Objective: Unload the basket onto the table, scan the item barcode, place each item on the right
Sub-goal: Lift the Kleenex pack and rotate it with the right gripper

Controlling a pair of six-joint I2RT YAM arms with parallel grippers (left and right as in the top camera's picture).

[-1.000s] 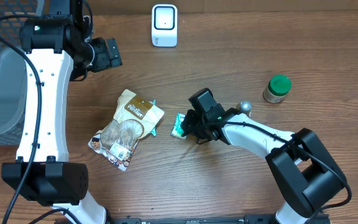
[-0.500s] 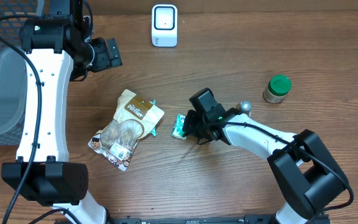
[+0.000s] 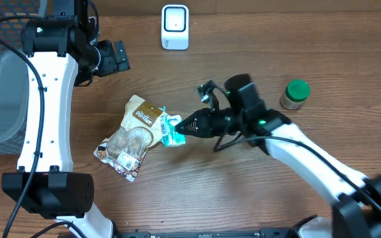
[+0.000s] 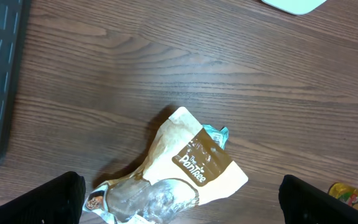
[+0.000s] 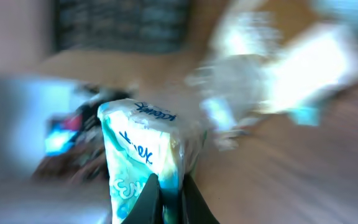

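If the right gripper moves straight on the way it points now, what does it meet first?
Probably the snack bag: the right gripper, shut on the tissue pack, points left at it. How high it hangs is unclear.

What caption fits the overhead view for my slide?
Right fingers pinch the teal tissue pack beside the snack pouch, scanner ahead.

The tissue pack (image 3: 172,130) pinched in the black right claw (image 3: 184,126) is teal and white, with blue lettering across its white top. Just past the claw's tip the snack bag (image 3: 134,135) is tan, with a brown label and a clear window over pale contents. Back behind the claw the jar (image 3: 295,94) wears a bright green lid. Off to the claw's side the scanner (image 3: 175,26) is white with a dark-edged face; the table (image 3: 243,198) is brown wood grain
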